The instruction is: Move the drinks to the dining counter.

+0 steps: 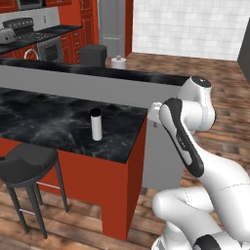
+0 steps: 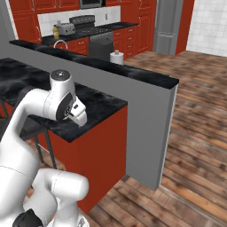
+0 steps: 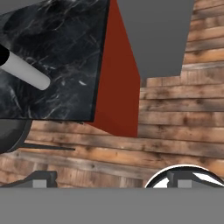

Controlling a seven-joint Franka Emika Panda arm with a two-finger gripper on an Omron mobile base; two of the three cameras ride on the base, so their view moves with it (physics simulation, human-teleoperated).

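Simulated kitchen with red cabinetry, wood-plank floor and a white tiled wall behind. Foreground: the dining counter (image 1: 44, 128), a black marbled top on a red base, backed by a grey raised ledge (image 1: 97, 88); a dark stool (image 1: 27, 163) stands beside it. The white bottle (image 1: 96, 124) with its black cap stands upright on the marbled top, near the counter's end corner, touching nothing; its long axis is vertical, cap uppermost. In the hand view the same bottle (image 3: 26, 72) appears as a slanted pale cylinder, a tilt belonging to the camera and not to the bottle. The amber juice bottle (image 2: 56, 32) stands upright on the far black worktop (image 2: 88, 30), just beside the silver toaster (image 2: 66, 29), well apart from the dining counter.

The arm is folded beside the counter's end, its hand off the edge and apart from the white bottle. The gripper (image 3: 109, 180) holds nothing; its fingertips (image 3: 40, 179) sit wide apart at the bottom of the hand view, so it reads as released.

Judgement: one drink appears delivered and the step in hand is the retreat from it. The next move calls for driving the base round to the far worktop and grasping the juice bottle about its body without knocking the toaster.
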